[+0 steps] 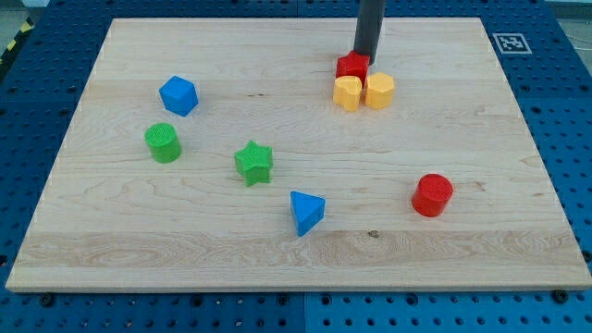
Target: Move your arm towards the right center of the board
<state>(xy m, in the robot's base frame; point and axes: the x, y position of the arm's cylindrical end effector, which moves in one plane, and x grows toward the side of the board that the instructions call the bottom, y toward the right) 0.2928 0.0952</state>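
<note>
- Across most of the view: wooden board (pixel 277 240) lying flat on a blue pegboard bench (pixel 573 111); a small black-and-white marker (pixel 510 42) at the board's far right corner.
- Far side, right of centre: dark rod (pixel 370 23) comes down from the top edge; my tip (pixel 363 55) sits at the far edge of the red block (pixel 352 66), touching or nearly so. No hand on this rig, so no hold to report.
- Just near of the red block: two yellow blocks, one left (pixel 348 92) and one right (pixel 379 91), side by side and touching, both against the red one.
- Right, nearer: red cylinder (pixel 432 195), alone, well apart from the cluster.
- Right centre of the board: bare wood between cluster and red cylinder; tip is far-left of it.
- Near centre: blue wedge-like block (pixel 306 212).
- Centre-left: green star (pixel 253 163).
- Left: green cylinder (pixel 163 142); blue block (pixel 178 95), faceted, just far of it.
</note>
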